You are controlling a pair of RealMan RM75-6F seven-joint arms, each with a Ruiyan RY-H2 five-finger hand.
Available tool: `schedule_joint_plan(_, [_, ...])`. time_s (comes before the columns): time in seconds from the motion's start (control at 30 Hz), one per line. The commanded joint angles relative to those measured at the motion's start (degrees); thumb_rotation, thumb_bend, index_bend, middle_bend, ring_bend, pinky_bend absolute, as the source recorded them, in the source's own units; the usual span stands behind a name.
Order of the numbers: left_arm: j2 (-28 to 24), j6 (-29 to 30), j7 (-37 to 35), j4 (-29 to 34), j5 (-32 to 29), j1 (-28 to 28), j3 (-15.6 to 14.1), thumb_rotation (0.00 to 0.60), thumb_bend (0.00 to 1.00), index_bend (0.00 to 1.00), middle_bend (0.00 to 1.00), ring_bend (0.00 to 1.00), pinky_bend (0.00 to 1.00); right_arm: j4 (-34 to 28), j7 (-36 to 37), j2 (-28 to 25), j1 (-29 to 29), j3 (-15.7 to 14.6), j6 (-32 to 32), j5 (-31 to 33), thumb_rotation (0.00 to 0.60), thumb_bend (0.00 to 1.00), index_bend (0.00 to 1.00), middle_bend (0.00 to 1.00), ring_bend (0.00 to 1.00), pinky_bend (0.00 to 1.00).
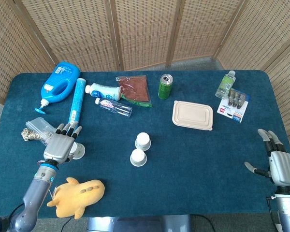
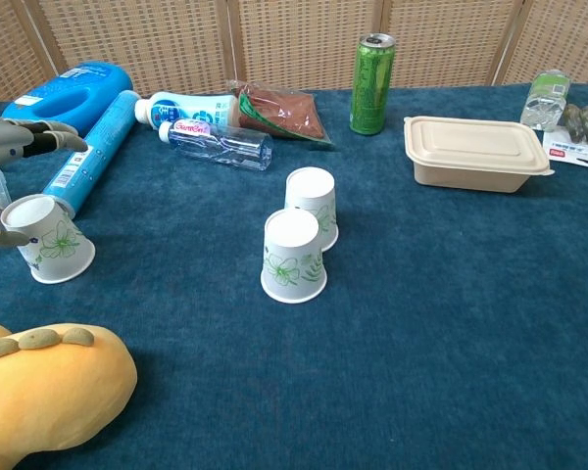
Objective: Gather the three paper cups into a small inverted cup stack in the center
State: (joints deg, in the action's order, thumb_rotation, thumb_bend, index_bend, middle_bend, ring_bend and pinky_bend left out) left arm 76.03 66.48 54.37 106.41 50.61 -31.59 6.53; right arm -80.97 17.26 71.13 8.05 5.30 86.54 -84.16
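Observation:
Three white paper cups with green flower prints stand upside down on the blue table. Two are side by side near the middle: one cup [image 1: 143, 141] [image 2: 312, 204] behind, one cup [image 1: 138, 157] [image 2: 294, 257] in front. The third cup [image 1: 78, 151] [image 2: 49, 240] stands far left. My left hand [image 1: 60, 145] [image 2: 8, 147] hovers over and just left of this cup, fingers spread above it and not closed on it. Near the table's right front edge my right hand [image 1: 276, 165] hovers open and holds nothing.
A yellow plush toy [image 1: 78, 195] [image 2: 49, 392] lies front left. Behind the left cup lie a blue tube [image 1: 74, 106], a detergent bottle [image 1: 60, 83] and a clear bag [image 1: 36, 130]. Bottles [image 1: 113, 107], a green can [image 1: 165, 86] and a beige box [image 1: 193, 115] line the back.

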Motion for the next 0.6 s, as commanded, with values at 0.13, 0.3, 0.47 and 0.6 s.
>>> schedule_joint_plan(0.13, [2.51,3.25,3.30,-0.71,-1.51,-1.36,-1.40,0.600,0.26,0.15,0.28,0.21,0.35,0.03,0.42,-0.04,-0.19,0.24,-0.31,0.07,0.600,0.06,0.02,0.10,0.06,0.18])
schedule_joint_plan(0.3, [3.60,4.85,4.31,-1.44,-2.02,-1.81,-2.13,0.600,0.26,0.24,0.39,0.30,0.42,0.23,0.81,0.06,-0.27,0.55,-0.59,0.20,0.600,0.06,0.02,0.11,0.06,0.18])
schedule_joint_plan(0.47, [4.57,5.71,4.92,-2.43,-2.47,-2.31,-2.81,0.600,0.27,0.26,0.43,0.33,0.43,0.36,0.88,0.19,-0.39,0.80,-0.68,0.23,0.600,0.07,0.03,0.11,0.06,0.18])
schedule_joint_plan(0.6, [5.33,6.11,5.28,-3.09,-2.95,-2.72,-3.12,0.600,0.28,0.26,0.43,0.35,0.46,0.51,1.00,0.47,-0.50,1.16,-0.46,0.33,0.600,0.08,0.00,0.12,0.06,0.18])
